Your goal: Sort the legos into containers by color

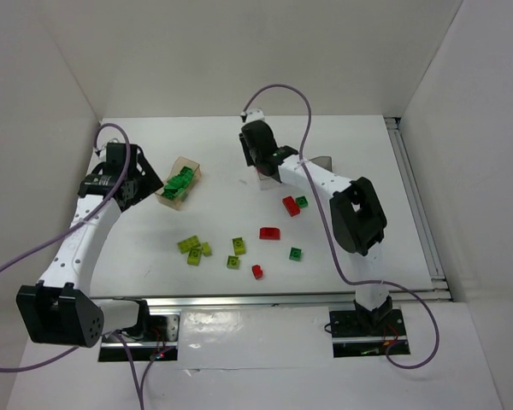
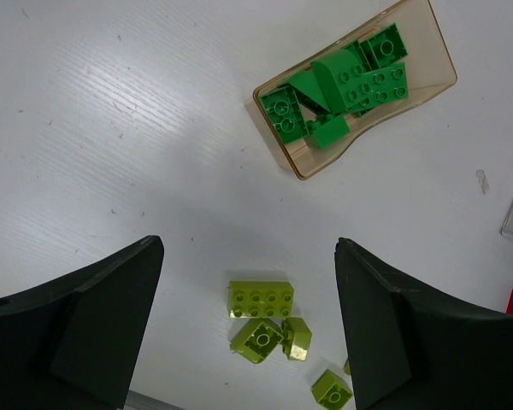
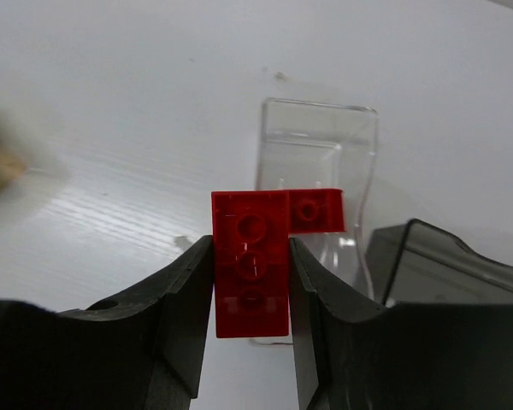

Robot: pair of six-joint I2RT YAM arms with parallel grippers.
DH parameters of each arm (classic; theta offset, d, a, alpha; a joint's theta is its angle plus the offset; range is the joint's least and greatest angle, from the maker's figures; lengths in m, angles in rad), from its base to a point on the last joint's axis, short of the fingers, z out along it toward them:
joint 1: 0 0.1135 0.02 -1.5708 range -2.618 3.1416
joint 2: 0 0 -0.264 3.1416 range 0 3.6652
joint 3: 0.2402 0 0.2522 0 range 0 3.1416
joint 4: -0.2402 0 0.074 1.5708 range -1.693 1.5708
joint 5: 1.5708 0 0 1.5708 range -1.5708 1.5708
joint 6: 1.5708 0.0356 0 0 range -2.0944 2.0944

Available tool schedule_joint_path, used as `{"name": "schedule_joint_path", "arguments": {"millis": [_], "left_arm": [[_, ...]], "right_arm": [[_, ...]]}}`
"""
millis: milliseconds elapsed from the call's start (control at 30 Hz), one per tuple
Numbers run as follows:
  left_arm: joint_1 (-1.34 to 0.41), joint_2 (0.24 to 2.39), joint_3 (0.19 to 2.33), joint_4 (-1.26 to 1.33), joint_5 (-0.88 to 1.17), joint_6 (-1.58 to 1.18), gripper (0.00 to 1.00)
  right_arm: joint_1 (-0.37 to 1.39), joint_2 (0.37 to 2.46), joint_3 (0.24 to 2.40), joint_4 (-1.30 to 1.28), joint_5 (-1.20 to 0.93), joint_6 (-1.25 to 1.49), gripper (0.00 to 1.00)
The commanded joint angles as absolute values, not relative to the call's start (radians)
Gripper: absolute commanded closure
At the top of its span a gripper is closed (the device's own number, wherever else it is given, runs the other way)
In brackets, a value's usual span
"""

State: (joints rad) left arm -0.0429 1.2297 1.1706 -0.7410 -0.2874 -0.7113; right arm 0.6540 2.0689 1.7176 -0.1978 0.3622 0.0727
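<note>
I've got the right tool (image 3: pixel 250 256) clamped on a red lego (image 3: pixel 250 224), seemingly over the clear container (image 3: pixel 316 137), though depth is hard to judge. My left tool (image 2: pixel 248 252) hangs wide and empty beside the tan container. The green legos (image 2: pixel 350 81) sit in the tan container (image 2: pixel 292 164).

White matte tabletop (image 1: pixel 214 145), faintly streaked and speckled in the left wrist view. Boxed in by plain white panels: back wall (image 1: pixel 265 51) at 12 o'clock, left side wall (image 1: pixel 26 128) at 9 o'clock, right side wall (image 1: pixel 479 128) at 3 o'clock. Aluminium near rail (image 1: pixel 265 299) at 6 o'clock, side rail (image 1: pixel 415 205) at 3 o'clock. Soft, even light; weak shadows.
</note>
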Motion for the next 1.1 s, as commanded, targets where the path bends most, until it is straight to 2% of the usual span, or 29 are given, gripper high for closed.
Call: {"name": "schedule_joint_path", "arguments": {"millis": [0, 33, 100, 200, 233, 333, 433, 500, 533, 600, 767, 1067], "left_arm": [[-0.054, 1.238, 1.167, -0.723, -0.27, -0.706, 0.09], [-0.054, 1.238, 1.167, -0.723, -0.27, -0.706, 0.09], [-0.054, 1.247, 1.167, -0.713, -0.27, -0.706, 0.09], [-0.063, 1.247, 1.167, -0.713, -0.27, -0.706, 0.09], [-0.063, 1.256, 1.167, -0.713, -0.27, -0.706, 0.09], [-0.083, 1.256, 1.167, -0.713, -0.27, -0.715, 0.09], [-0.083, 1.256, 1.167, -0.713, -0.27, -0.715, 0.09], [-0.083, 1.256, 1.167, -0.713, -0.27, -0.715, 0.09], [-0.092, 1.256, 1.167, -0.713, -0.27, -0.715, 0.09], [-0.092, 1.256, 1.167, -0.713, -0.279, -0.704, 0.09], [-0.092, 1.278, 1.176, -0.713, -0.279, -0.695, 0.09], [-0.132, 1.278, 1.186, -0.713, -0.279, -0.713, 0.09]], "right_arm": [[0.62, 2.071, 1.706, -0.178, 0.419, 0.097, 0.64], [0.609, 2.08, 1.706, -0.178, 0.419, 0.097, 0.64], [0.609, 2.091, 1.717, -0.19, 0.448, 0.106, 0.49], [0.6, 2.091, 1.735, -0.218, 0.495, 0.127, 0.08], [0.6, 2.091, 1.735, -0.23, 0.505, 0.136, 0.03], [0.6, 2.05, 1.695, -0.239, 0.505, 0.147, 0.04], [0.6, 1.935, 1.552, -0.201, 0.471, 0.179, 0.19], [0.609, 1.818, 1.459, -0.175, 0.434, 0.216, 0.33], [0.609, 1.783, 1.413, -0.164, 0.396, 0.23, 0.37], [0.63, 1.691, 1.289, -0.164, 0.347, 0.253, 0.37], [0.684, 1.586, 1.077, -0.238, 0.197, 0.279, 0.02], [0.765, 1.595, 0.98, -0.379, 0.136, 0.235, 0.02]]}}
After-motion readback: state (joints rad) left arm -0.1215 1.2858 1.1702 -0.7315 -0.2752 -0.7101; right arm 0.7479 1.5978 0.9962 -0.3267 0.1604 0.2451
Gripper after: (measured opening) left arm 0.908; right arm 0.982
